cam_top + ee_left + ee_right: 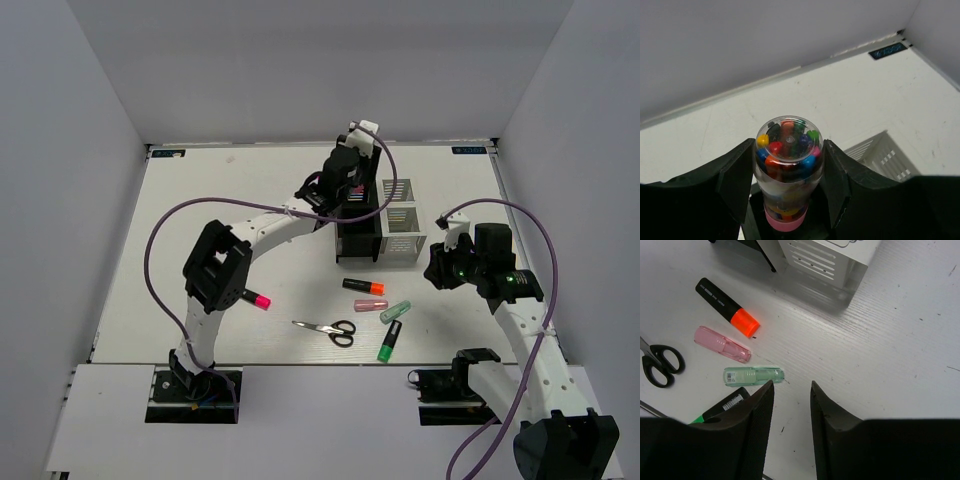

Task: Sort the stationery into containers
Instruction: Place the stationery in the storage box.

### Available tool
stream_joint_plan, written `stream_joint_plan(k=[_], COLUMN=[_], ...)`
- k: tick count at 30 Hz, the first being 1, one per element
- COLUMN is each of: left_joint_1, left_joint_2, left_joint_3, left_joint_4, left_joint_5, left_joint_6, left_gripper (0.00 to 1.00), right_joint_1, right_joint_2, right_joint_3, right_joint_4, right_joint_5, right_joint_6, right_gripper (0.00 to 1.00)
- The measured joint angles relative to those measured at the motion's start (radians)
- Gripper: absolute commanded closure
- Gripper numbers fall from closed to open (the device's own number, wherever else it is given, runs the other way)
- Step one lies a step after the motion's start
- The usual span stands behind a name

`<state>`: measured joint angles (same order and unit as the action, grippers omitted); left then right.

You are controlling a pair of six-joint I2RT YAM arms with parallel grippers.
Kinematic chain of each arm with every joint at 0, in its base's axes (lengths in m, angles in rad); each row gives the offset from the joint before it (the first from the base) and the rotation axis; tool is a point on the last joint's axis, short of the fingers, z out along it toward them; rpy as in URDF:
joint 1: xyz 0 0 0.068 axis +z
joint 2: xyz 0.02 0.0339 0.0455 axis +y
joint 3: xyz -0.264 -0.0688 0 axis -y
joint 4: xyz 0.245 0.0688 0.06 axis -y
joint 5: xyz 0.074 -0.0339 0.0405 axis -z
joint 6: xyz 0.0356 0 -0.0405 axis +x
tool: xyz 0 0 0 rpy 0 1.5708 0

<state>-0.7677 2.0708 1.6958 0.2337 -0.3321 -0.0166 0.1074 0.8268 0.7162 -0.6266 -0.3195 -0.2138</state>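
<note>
Top external view gives two containers side by side, one black organizer (358,240) and one white organizer (403,238). Six loose pieces lie on the table (220,190): three markers, namely a pink-capped marker (258,300), an orange marker (364,287) and a green marker (389,341); two tubes, a pale pink tube (371,304) and a mint tube (395,311); and one pair of scissors (328,328). The left gripper (343,192), over the black organizer, is clamped on a seventh piece, a clear tube (788,165) packed with coloured bits. The right gripper (792,385) hangs just beside the mint tube, its fingers apart and empty.

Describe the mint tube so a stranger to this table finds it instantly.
Start at the white slatted organizer mid-table. In the cluster on its near side, the mint tube lies between the pale pink tube and the green marker. It alone is pale green and translucent.
</note>
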Motion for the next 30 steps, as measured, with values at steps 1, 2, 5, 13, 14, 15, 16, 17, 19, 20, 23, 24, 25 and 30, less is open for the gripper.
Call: stream_joint_plan(k=[1, 2, 5, 13, 14, 15, 16, 17, 19, 20, 23, 24, 25, 30], left_joint_1=[0.002, 0.004, 0.008, 0.011, 0.011, 0.011, 0.011, 0.011, 0.011, 0.012, 0.012, 0.011, 0.009, -0.023], left_joint_2=[0.000, 0.000, 0.000, 0.000, -0.001, -0.002, -0.003, -0.005, -0.010, -0.013, -0.040, -0.058, -0.080, -0.272], left_joint_3=[-0.015, -0.029, -0.071, -0.102, -0.102, -0.102, -0.102, -0.102, -0.102, -0.102, -0.101, -0.101, -0.100, -0.058], left_joint_4=[0.001, 0.001, -0.002, 0.005, 0.007, 0.008, 0.008, 0.008, 0.006, 0.005, -0.027, -0.060, -0.098, -0.554], left_joint_5=[-0.002, -0.003, -0.007, -0.008, -0.010, -0.010, -0.011, -0.013, -0.015, -0.016, -0.024, -0.029, -0.037, -0.167], left_joint_6=[-0.006, -0.011, -0.028, -0.058, -0.061, -0.061, -0.062, -0.065, -0.064, -0.067, -0.078, -0.083, -0.096, -0.335], left_gripper=[1.00, 1.00, 0.95, 0.27, 0.20, 0.19, 0.19, 0.19, 0.19, 0.29, 1.00, 1.00, 1.00, 0.39], right_joint_1=[0.000, 0.000, 0.000, 0.000, 0.000, 0.000, 0.000, 0.000, 0.000, 0.000, 0.000, 0.000, 0.000, 0.000], right_joint_2=[0.000, 0.000, 0.000, 0.000, 0.000, 0.000, 0.000, 0.000, 0.000, 0.000, 0.000, 0.000, 0.000, 0.005], right_joint_3=[0.000, 0.000, 0.000, 0.000, 0.000, 0.000, 0.000, 0.000, 0.000, 0.000, 0.000, 0.000, 0.000, 0.000], right_joint_4=[0.000, 0.000, 0.000, 0.000, 0.000, 0.000, 0.000, 0.000, 0.000, 0.000, 0.000, 0.000, 0.000, -0.003], right_joint_5=[0.000, 0.000, 0.000, 0.000, 0.000, 0.000, 0.000, 0.000, 0.000, 0.000, 0.000, 0.000, 0.000, -0.016], right_joint_6=[0.000, 0.000, 0.000, -0.002, -0.002, -0.002, -0.002, -0.003, -0.003, -0.003, -0.003, -0.010, -0.010, -0.005], right_gripper=[0.60, 0.59, 0.57, 0.49, 0.48, 0.48, 0.48, 0.48, 0.48, 0.47, 0.78, 1.00, 1.00, 0.10])
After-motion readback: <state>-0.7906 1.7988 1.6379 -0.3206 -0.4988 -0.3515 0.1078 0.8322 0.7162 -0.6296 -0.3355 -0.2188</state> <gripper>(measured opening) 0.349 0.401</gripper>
